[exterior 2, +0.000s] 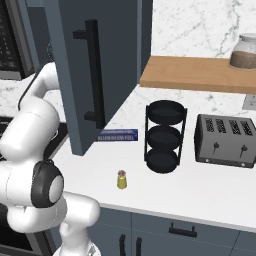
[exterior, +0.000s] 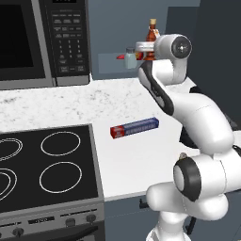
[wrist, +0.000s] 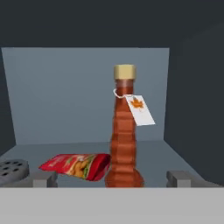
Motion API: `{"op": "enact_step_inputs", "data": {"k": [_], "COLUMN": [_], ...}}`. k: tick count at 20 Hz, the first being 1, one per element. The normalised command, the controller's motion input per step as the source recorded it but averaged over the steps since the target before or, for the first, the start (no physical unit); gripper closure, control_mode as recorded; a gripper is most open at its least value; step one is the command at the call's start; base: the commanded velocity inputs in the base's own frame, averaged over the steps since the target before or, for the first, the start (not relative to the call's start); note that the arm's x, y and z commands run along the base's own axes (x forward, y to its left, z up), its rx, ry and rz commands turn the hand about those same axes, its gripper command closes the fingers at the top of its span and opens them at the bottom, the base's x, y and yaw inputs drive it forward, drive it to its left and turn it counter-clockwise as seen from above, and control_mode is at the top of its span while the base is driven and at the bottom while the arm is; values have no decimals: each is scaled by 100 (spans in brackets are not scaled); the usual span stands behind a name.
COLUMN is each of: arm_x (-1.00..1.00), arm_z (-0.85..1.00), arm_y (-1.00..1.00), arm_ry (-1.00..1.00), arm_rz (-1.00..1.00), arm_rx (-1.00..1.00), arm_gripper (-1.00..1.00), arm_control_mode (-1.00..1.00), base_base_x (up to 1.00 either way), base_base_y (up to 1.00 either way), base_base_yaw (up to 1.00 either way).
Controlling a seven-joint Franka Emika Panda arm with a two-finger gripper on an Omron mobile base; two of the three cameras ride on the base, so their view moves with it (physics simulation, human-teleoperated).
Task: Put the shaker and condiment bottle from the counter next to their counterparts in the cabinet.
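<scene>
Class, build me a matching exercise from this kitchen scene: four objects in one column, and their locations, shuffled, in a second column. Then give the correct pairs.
Objects:
1. condiment bottle
2. yellow shaker
3. toaster
4. blue foil box

Locations:
A. on the counter in front of the black three-tier rack
B. upright on the cabinet shelf
C. on the counter right of the rack
D. on the counter beside the stove

Pairs: 1-B, 2-A, 3-C, 4-D

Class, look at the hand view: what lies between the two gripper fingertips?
The condiment bottle stands upright on the cabinet shelf between the fingertips, untouched by either; a red packet lies at its base.
</scene>
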Motion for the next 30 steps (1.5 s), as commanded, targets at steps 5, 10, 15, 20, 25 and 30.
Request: {"op": "enact_step_inputs", "data": {"k": [5, 10, 15, 20, 25, 30], "arm_x": [-51, -60, -69, -84, -79, -56], "arm_z": [0, 4, 1, 0, -1, -30], "arm_y": [22, 4, 1, 11, 11, 2], "arm_ry": [0, 0, 0, -3, -1, 0], "arm_rz": [-7, -9, -9, -9, -9, -11], "arm_rx": [-2, 0, 0, 0, 0, -1], "arm_gripper": [-100, -100, -100, -100, -100, -100], "arm_control_mode": [-100, -100, -100, -100, -100, -100], "base_base_x": [0, 0, 0, 0, 0, 0], "base_base_y": [0, 0, 0, 0, 0, 0], "base_base_yaw": [0, 0, 0, 0, 0, 0]}}
